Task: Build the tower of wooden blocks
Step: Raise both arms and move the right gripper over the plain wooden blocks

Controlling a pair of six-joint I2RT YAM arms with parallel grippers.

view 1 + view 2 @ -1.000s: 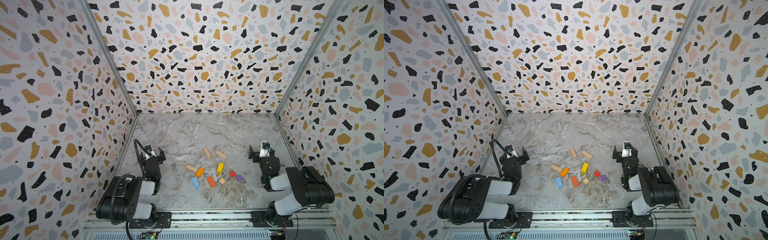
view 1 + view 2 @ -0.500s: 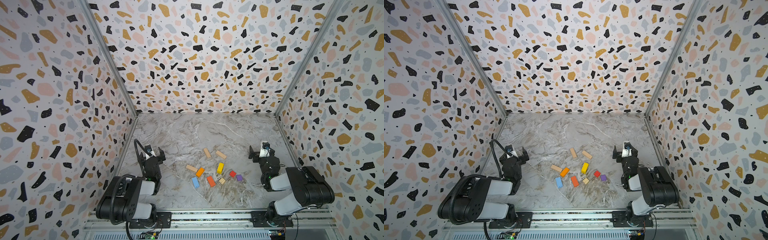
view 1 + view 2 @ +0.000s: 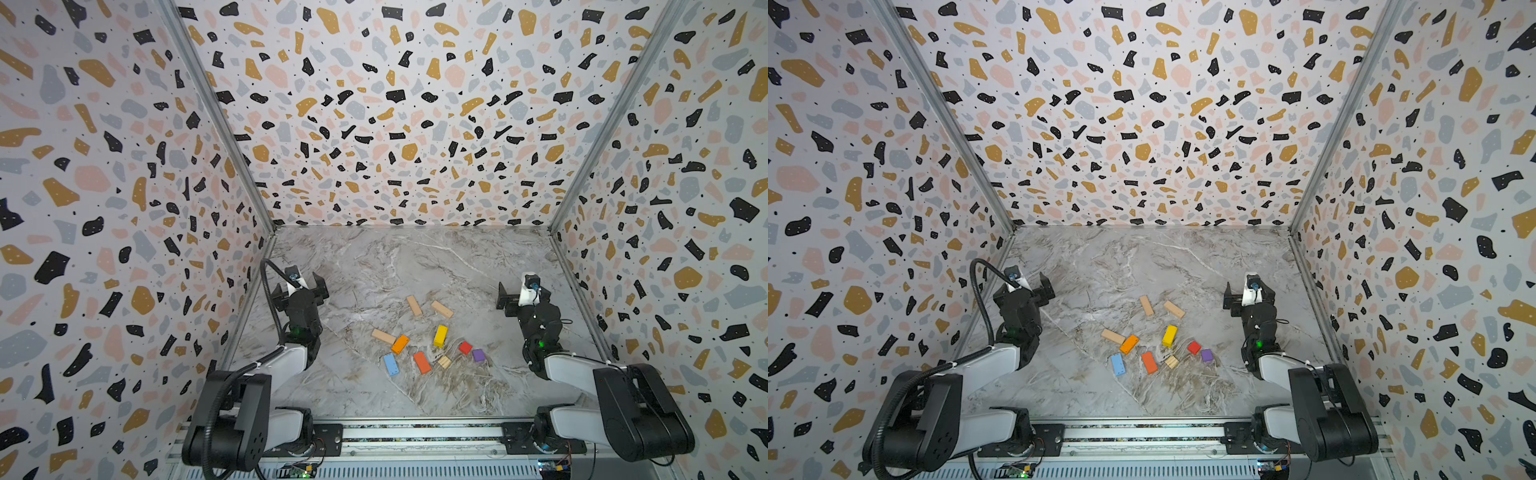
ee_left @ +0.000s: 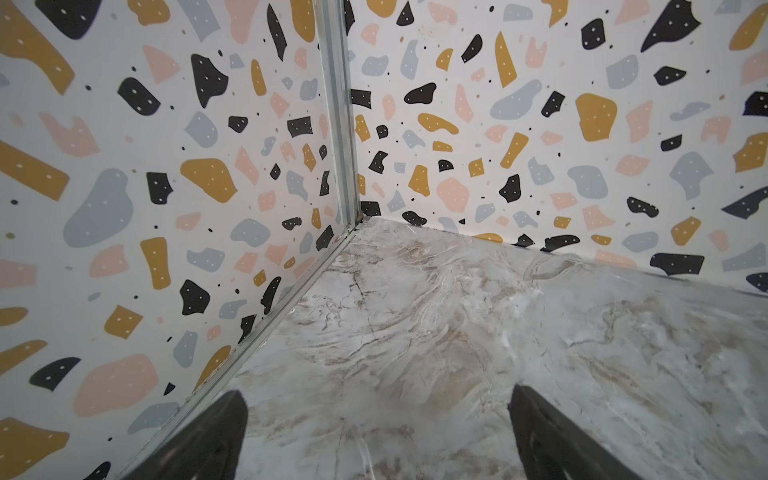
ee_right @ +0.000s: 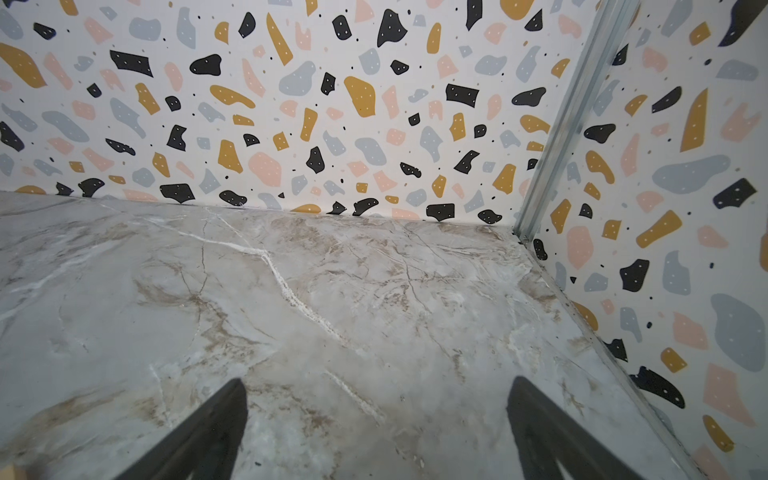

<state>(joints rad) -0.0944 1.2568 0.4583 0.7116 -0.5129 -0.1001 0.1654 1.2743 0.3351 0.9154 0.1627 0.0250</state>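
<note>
Ten or so wood blocks (image 3: 440,336) loose on marble floor (image 3: 374,266), left gripper (image 4: 378,395), right gripper (image 5: 377,383) spread wide

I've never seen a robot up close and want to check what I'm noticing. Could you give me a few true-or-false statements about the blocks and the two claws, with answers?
1. The wood blocks lie loose on the table, none stacked on another. True.
2. The left gripper holds the blue block. False: it is open and empty, and the blue block lies on the table.
3. The purple cube lies right next to the red cube. True.
4. The right gripper is shut. False: its jaws stand wide apart with nothing between them.
</note>
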